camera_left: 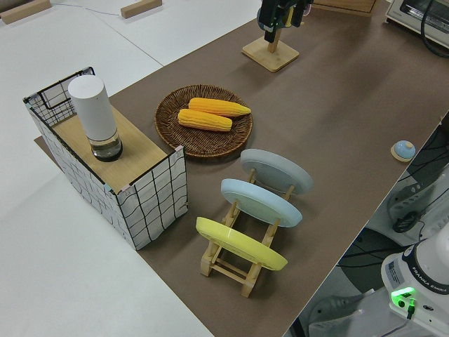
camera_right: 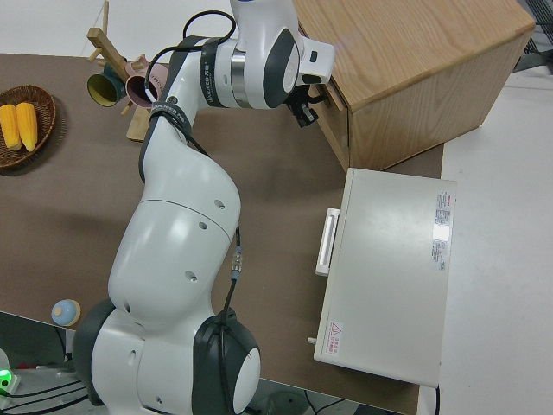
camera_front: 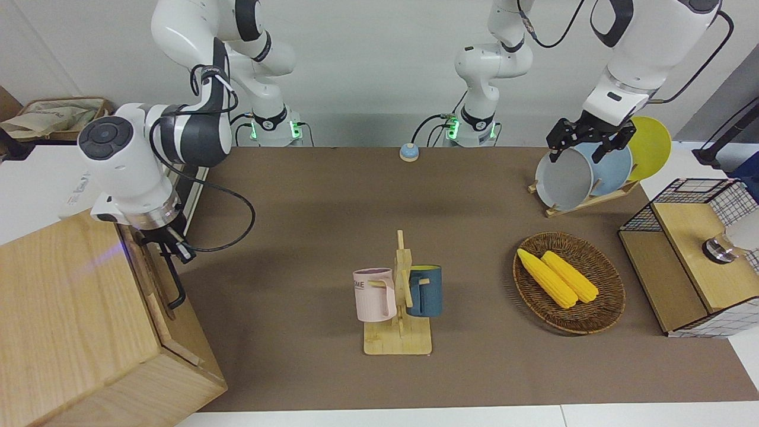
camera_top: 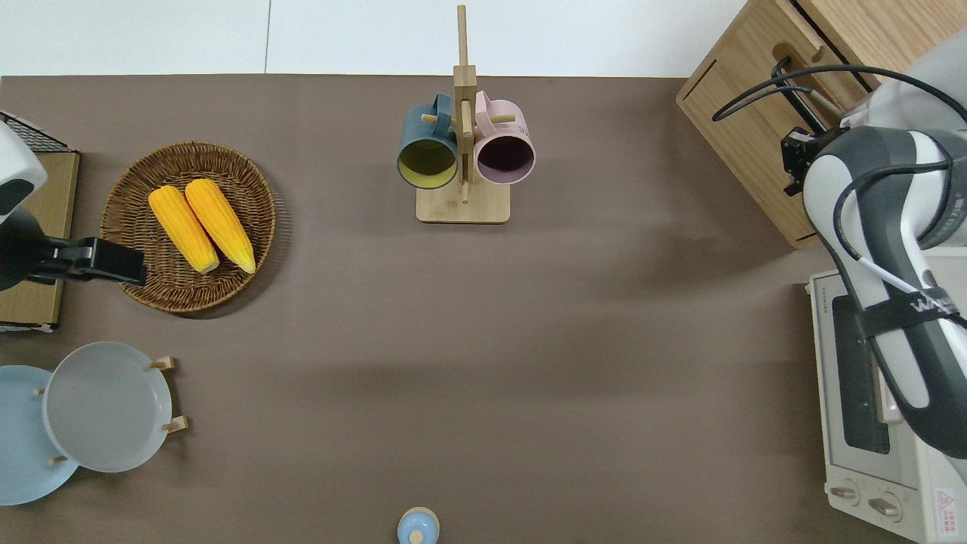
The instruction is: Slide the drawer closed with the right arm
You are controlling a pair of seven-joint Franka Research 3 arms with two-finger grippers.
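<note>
The drawer [camera_front: 155, 284] is in the big pale wooden cabinet [camera_front: 65, 308] at the right arm's end of the table. Its front panel [camera_top: 763, 113] carries a black loop handle [camera_front: 175, 284]. The panel stands almost level with the cabinet face, at most a sliver out. My right gripper [camera_front: 181, 250] is shut and rests against the front panel beside the handle, at the end of it nearer the robots. It holds nothing. It also shows in the overhead view as the right gripper [camera_top: 793, 155], and from the side as the right gripper [camera_right: 302, 111]. My left gripper [camera_front: 584, 145] is parked.
A white toaster oven [camera_top: 876, 423] stands next to the cabinet, nearer the robots. Mid-table is a wooden mug rack [camera_front: 398, 296] with two mugs. Toward the left arm's end are a wicker basket [camera_front: 599, 320] of corn, a plate rack [camera_front: 584, 178] and a wire-and-wood box [camera_front: 694, 255].
</note>
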